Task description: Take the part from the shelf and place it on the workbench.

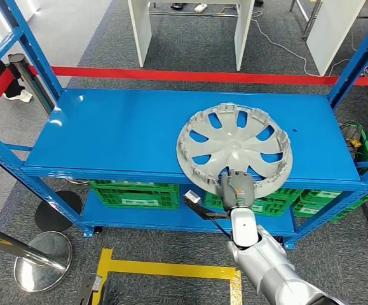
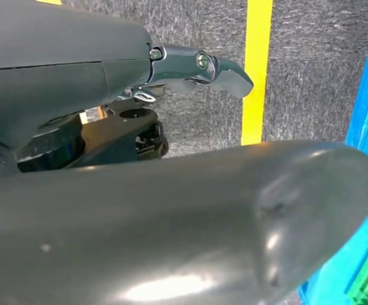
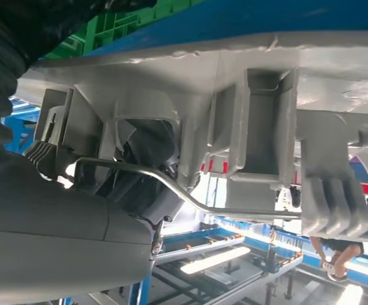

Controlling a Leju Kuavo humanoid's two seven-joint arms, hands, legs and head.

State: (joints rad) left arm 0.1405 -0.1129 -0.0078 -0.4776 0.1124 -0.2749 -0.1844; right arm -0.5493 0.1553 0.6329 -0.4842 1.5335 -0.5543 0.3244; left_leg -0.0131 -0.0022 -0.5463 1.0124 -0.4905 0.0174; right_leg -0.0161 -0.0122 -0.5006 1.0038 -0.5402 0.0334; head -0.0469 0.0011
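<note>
A blue steel shelf rack [image 1: 124, 133] stands on grey carpet [image 1: 182, 44], its top deck bearing a silver-grey plastic wheel cover [image 1: 234, 147] that lies near the front edge, towards the right. Green plastic crates [image 1: 133, 194] sit side by side on the lower deck.

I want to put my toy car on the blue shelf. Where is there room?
The left half of the blue shelf top is bare, from the left posts to the hubcap. A thin strip is free behind the hubcap. The front right is crowded: the right hand is at the hubcap's near rim.
</note>
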